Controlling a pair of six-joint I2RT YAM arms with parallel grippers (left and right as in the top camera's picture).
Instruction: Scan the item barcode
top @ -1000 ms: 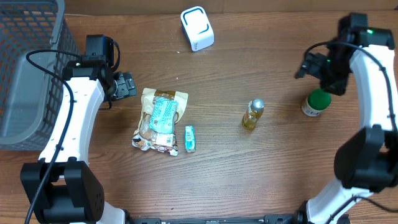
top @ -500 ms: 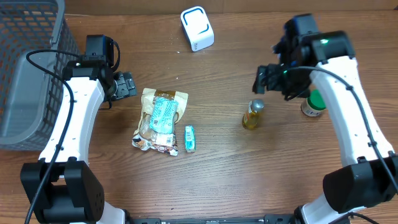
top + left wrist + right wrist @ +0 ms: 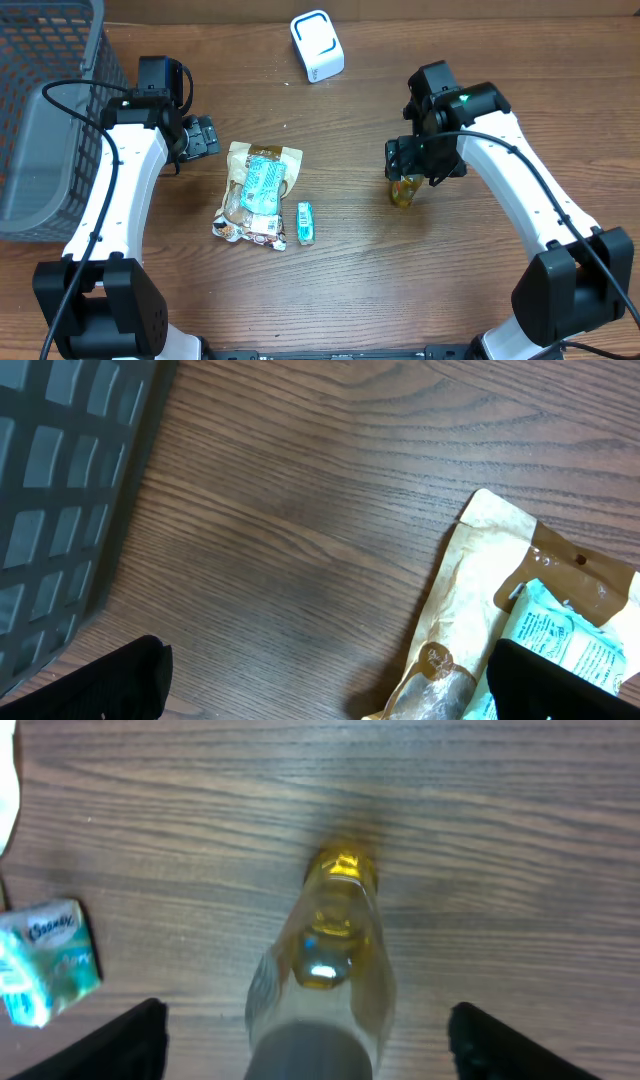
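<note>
My right gripper (image 3: 413,168) hangs spread over the yellow bottle (image 3: 327,960), fingers clear at its 3 and 9 o'clock. From overhead, the bottle lies at the snack bag's (image 3: 256,190) 3 o'clock. My left gripper (image 3: 204,137) is spread too.

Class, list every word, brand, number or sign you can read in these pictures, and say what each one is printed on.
No text can be read for certain.
On the small teal packet: a blue brand word, too blurred to read.
On the snack bag: a printed teal label, too small to read.
On the yellow bottle: no label text shows.
On the white device: no readable marking.
</note>
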